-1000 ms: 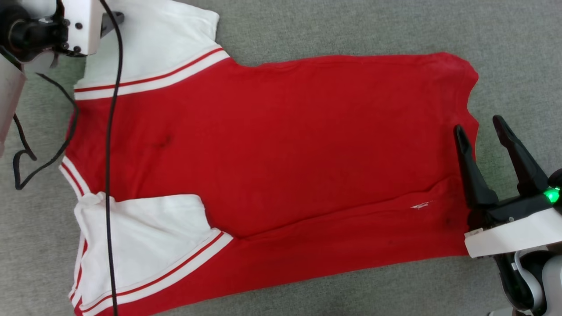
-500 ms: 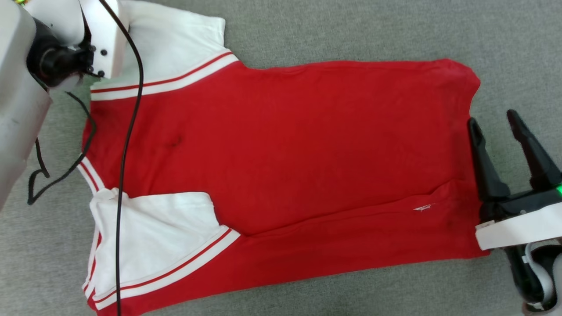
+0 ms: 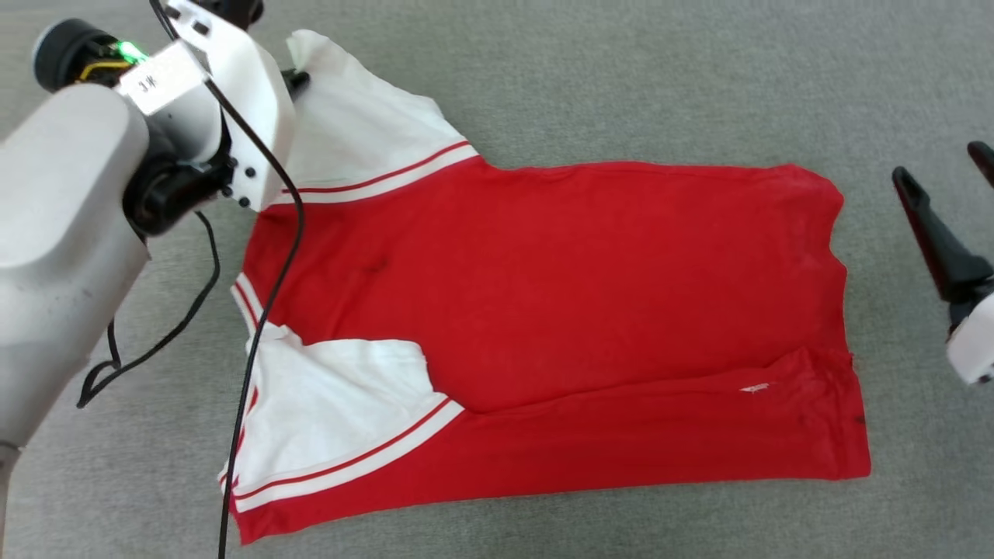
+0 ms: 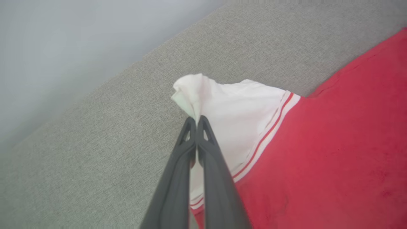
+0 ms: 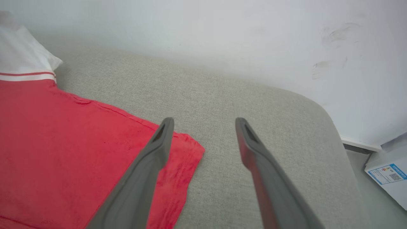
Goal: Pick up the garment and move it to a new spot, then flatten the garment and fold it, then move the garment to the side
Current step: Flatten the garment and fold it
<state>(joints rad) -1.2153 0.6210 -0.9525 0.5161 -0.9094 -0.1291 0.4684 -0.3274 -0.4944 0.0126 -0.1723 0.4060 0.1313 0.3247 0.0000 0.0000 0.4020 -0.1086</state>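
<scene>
**A:** Where is the garment?

**B:** The garment [image 3: 590, 295] lies spread on the grey fabric surface [image 3: 621, 78] with a plain red side up. Its collar end points to the robot's left and its hem to the right.

**A:** What is the left gripper doing?

**B:** The left gripper [image 4: 196, 120] has its two dark fingers pressed together on the tip of the far white sleeve [image 4: 235, 105]. The cloth bunches into a small peak just past the fingertips. In the head view that sleeve corner stands up off the surface beside the pale wrist.

**A:** And the right one?

**B:** The right gripper [image 5: 203, 122] stands wide with nothing between its fingers. From the head it sits apart from the hem, off to the right. In its own wrist view one finger crosses the red far corner of the hem, and I can't tell from that angle whether it touches the cloth.

**A:** How does the other sleeve lie?

**B:** The near white sleeve [image 3: 342, 419] is folded in over the red body, with its striped trim running on a diagonal. A long crease runs from it toward the hem. A small white mark [image 3: 753, 387] sits on the red near that end.

**A:** Anything else around?

**B:** A black cable [image 3: 264, 295] hangs from the left arm across the collar end and the near sleeve. A pale wall [image 5: 222, 38] rises behind the surface. A white box [image 5: 388, 171] with a printed label sits past its rounded corner.
</scene>
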